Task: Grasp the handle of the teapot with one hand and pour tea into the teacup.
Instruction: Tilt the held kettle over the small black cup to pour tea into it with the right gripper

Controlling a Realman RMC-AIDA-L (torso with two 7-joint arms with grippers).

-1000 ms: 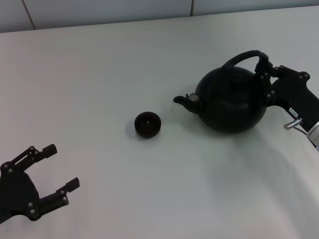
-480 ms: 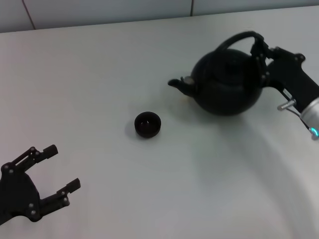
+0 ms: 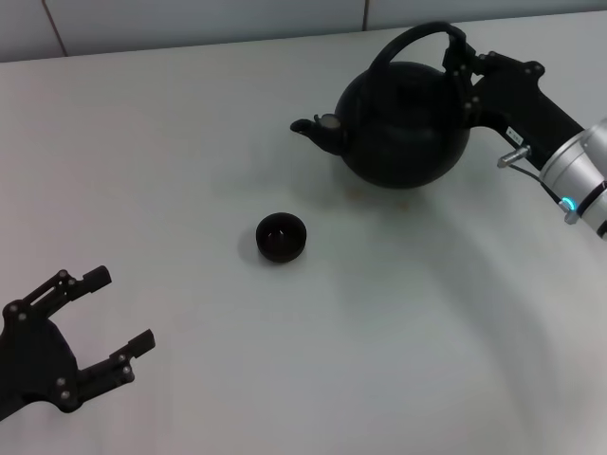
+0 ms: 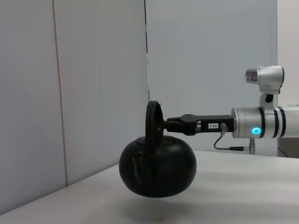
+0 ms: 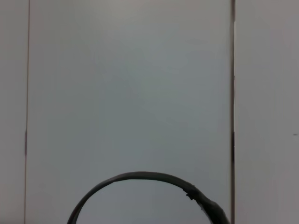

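The big black teapot (image 3: 403, 128) hangs in the air above the white table, spout (image 3: 313, 131) pointing left. My right gripper (image 3: 462, 71) is shut on the right side of its arched handle (image 3: 408, 40). The left wrist view shows the teapot (image 4: 158, 163) lifted off the table, held level by the right gripper (image 4: 164, 125) at the handle (image 4: 153, 122). The small black teacup (image 3: 282, 236) stands on the table, left of and nearer than the spout. My left gripper (image 3: 101, 322) rests open at the near left, far from both. The right wrist view shows only the handle's arc (image 5: 140, 177).
The white table (image 3: 190, 142) ends at a grey wall (image 3: 190, 19) along the far edge. A faint stain (image 3: 403, 201) marks the table under the teapot.
The right gripper has lifted the teapot off the table and carried it up and to the left. The teacup and the left gripper have stayed put.
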